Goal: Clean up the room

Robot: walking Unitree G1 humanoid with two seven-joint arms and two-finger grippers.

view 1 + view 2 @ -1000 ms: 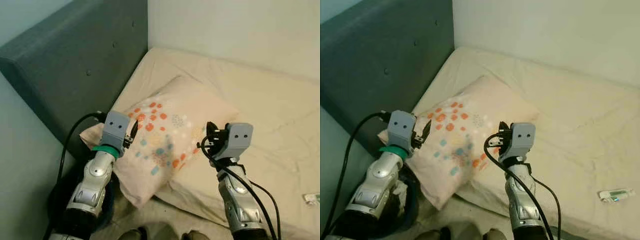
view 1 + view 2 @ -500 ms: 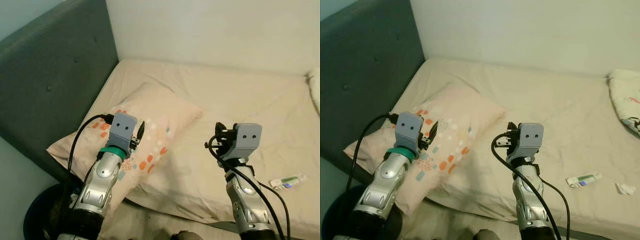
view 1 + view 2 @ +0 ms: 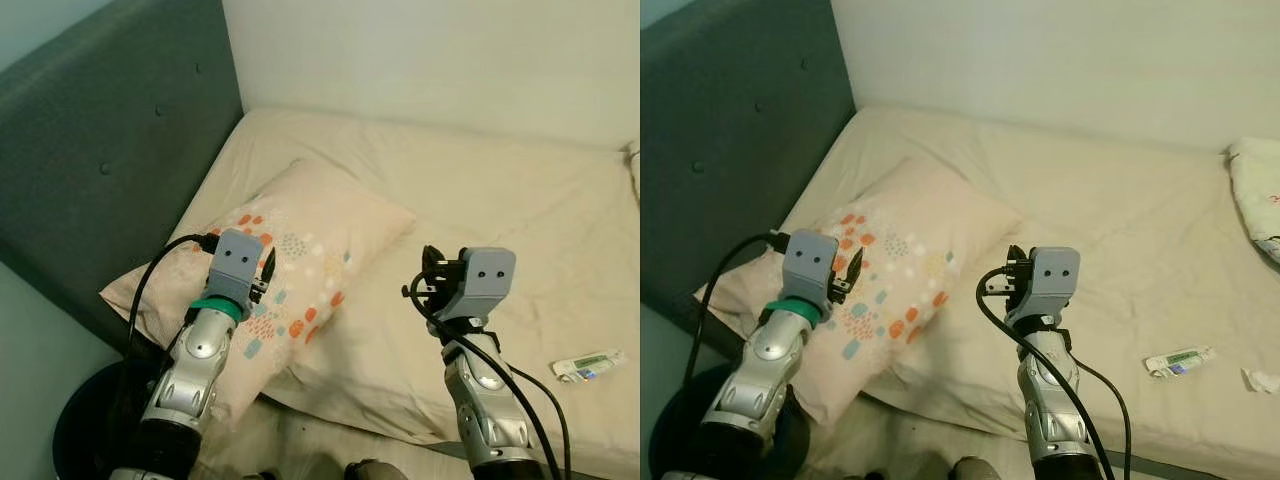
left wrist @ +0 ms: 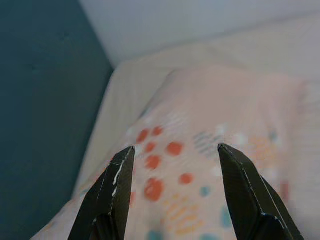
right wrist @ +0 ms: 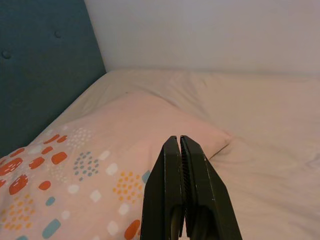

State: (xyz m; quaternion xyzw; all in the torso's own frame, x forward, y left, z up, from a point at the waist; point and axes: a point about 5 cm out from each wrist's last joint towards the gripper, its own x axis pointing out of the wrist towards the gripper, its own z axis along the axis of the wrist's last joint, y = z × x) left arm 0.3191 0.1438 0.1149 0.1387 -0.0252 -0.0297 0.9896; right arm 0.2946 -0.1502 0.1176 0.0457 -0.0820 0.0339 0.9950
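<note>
A pale pink pillow [image 3: 300, 250] with orange and blue dots lies on the cream bed [image 3: 500, 200], its near corner hanging off the edge by the dark headboard [image 3: 100, 150]. My left gripper [image 4: 175, 152] hovers open just above the dotted end of the pillow [image 4: 210, 130], holding nothing. Raised over the mattress right of the pillow [image 5: 125, 145], my right gripper [image 5: 179, 142] is shut and empty. A small white tube [image 3: 587, 364] lies on the sheet at the right.
A crumpled white scrap [image 3: 1262, 379] lies near the tube [image 3: 1178, 359]. A patterned white cloth [image 3: 1255, 190] sits at the bed's far right edge. A dark round bin [image 3: 85, 425] stands on the floor below the pillow's corner. A pale wall runs behind the bed.
The camera swung right and then slightly back left, bringing the far cloth into view. Both arms keep their raised pose; left gripper stays open.
</note>
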